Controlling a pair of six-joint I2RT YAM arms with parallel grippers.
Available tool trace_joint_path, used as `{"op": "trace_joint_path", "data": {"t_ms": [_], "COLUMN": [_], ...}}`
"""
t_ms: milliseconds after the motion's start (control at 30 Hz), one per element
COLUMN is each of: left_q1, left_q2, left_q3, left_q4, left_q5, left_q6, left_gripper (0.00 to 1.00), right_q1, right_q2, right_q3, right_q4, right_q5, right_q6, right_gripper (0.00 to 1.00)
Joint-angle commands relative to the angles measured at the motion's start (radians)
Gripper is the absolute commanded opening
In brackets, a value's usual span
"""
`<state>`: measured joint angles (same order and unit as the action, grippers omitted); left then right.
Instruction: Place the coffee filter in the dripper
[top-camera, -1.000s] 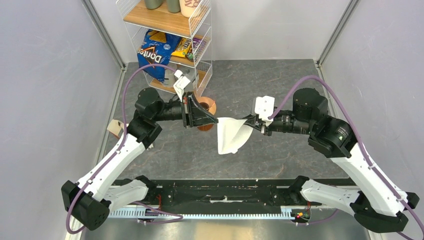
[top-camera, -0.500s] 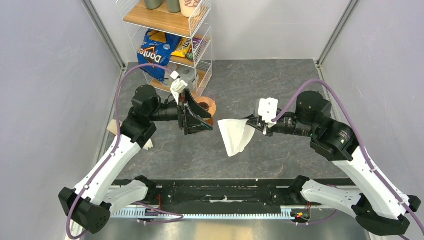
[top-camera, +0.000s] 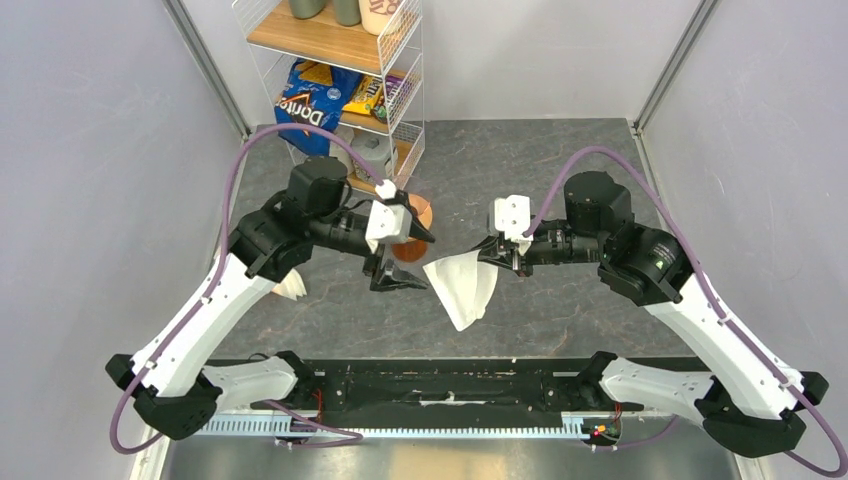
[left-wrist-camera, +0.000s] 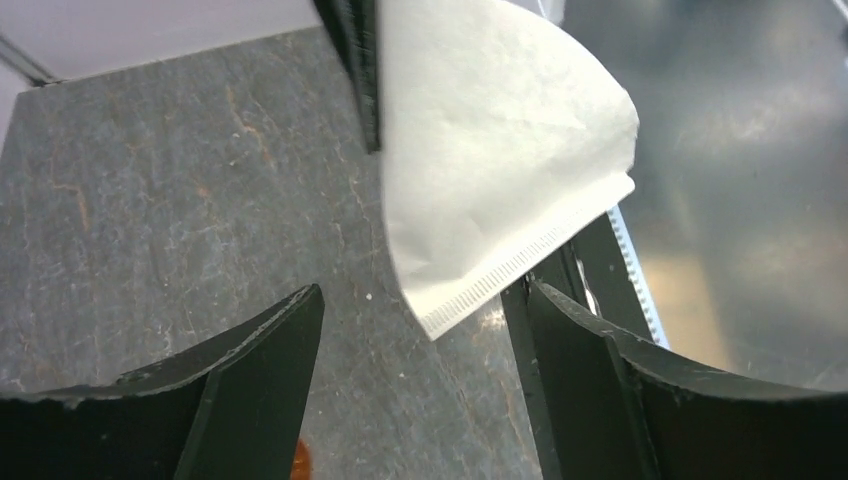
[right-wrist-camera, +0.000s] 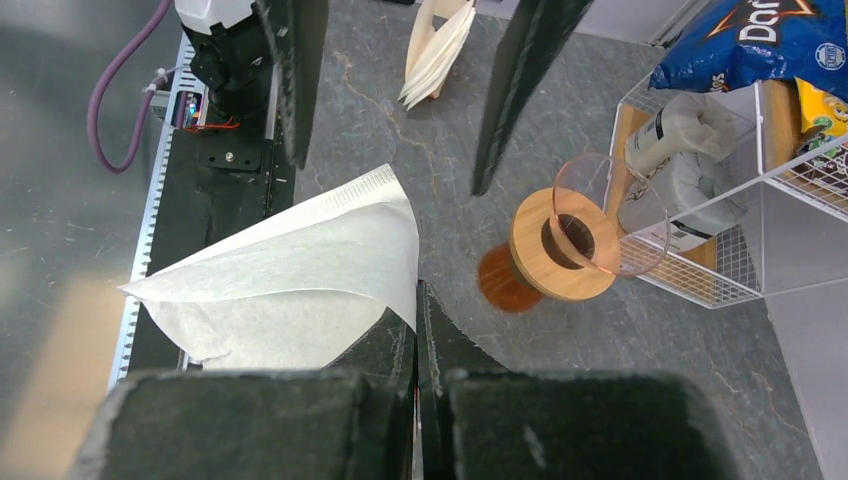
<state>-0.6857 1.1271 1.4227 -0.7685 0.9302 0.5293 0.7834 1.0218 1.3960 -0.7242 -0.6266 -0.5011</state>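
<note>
White paper, thin and folded flat, is what matters here: the coffee filter (top-camera: 462, 285) hangs in the air between the two arms, pinched at one edge by the right hand (top-camera: 490, 255), whose fingers are fully closed on it. The left hand (top-camera: 408, 257) stands wide open and holds nothing, its two fingers straddling the filter's free corner without visibly touching it. The dripper (right-wrist-camera: 560, 245) sits on the bench (top-camera: 560, 170) just behind the left hand, close to the wire shelf rack (top-camera: 340, 90), and nothing lies in it yet. The spare stack of filters (right-wrist-camera: 435, 55) rests well apart, on the left side. The step in hand looks like a two-handed adjustment of the filter before it goes in. To do it well, the left hand should probably close only on the loose edge opposite the crimped seam, lightly, so the paper spreads into a cone rather than creasing. The right hand should keep its pinch until the point aims down over the dark centre hole. The left arm must stay clear of the dripper's rim.
</note>
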Motion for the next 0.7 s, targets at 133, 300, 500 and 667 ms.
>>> {"op": "trace_joint_path", "data": {"t_ms": [133,300,500,667], "left_q1": [-0.065,-0.075,-0.103,-0.122], "left_q2": [0.012,0.026,0.041,0.050], "left_q3": [0.015,0.019,0.026,0.027], "left_q4": [-0.147,-0.124,-0.095,-0.095], "left_q5": [-0.089,-0.102,-0.141,-0.174], "left_q6": [0.215,0.195,0.171,0.179], "left_gripper": [0.70,0.58,0.54,0.43], "right_q1": [0.001,0.002,0.002,0.003], "right_q2": [-0.006,-0.006,-0.003,-0.002], "right_q3": [0.055,0.054,0.055,0.056], "right_q4": [0.015,0.019,0.020,0.022], "right_q5": [-0.022,-0.025,-0.028,-0.025], "right_q6": [-0.007,-0.008,-0.007,-0.002], "right_gripper": [0.00,0.00,0.00,0.00]}}
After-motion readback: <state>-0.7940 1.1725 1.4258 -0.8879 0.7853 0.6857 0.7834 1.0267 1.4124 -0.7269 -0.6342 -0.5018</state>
